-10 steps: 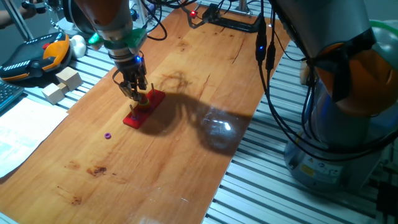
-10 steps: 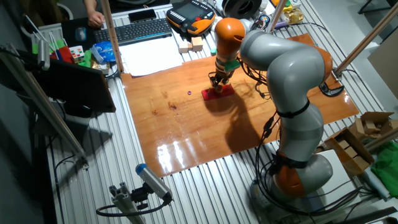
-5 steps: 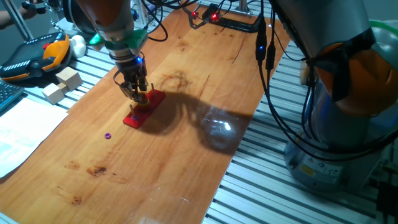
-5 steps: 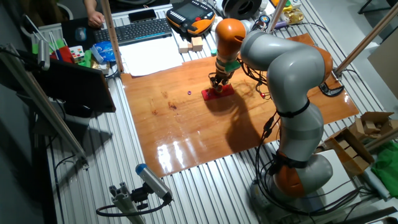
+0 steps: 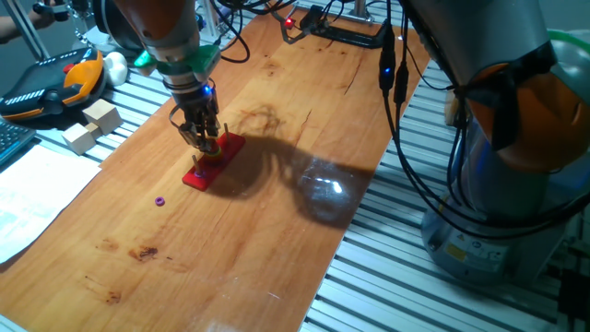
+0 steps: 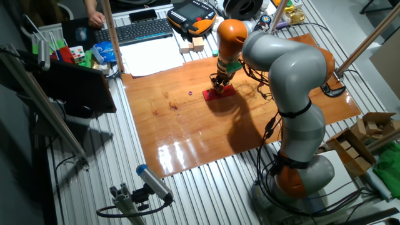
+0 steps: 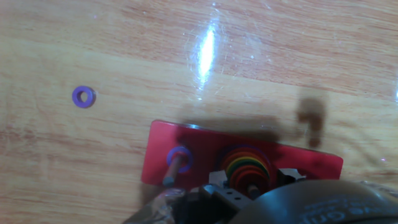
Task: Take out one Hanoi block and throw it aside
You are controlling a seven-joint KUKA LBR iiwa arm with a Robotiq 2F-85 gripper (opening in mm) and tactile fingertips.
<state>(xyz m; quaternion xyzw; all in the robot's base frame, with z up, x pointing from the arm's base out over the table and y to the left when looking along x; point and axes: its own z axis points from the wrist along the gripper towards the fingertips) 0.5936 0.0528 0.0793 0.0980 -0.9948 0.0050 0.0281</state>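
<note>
Loose small purple ring [image 7: 83, 96] lies on the wooden counter [image 7: 74, 37], well left of the flat red plastic base [image 7: 186, 140]. On its left peg sits one purple ring [image 7: 180, 156]; right of it, the rainbow stack of Hanoi rings [image 7: 248, 167] on the middle peg. My pincer [image 5: 202, 140] is low over that stack; fingers about half open, though I cannot tell whether they are moving. Rings look light, rigid, slick; I'd pinch the top ring's outer rim and lift straight.

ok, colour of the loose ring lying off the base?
Purple. The ring shows best in the hand view, apart from the red base.
</note>
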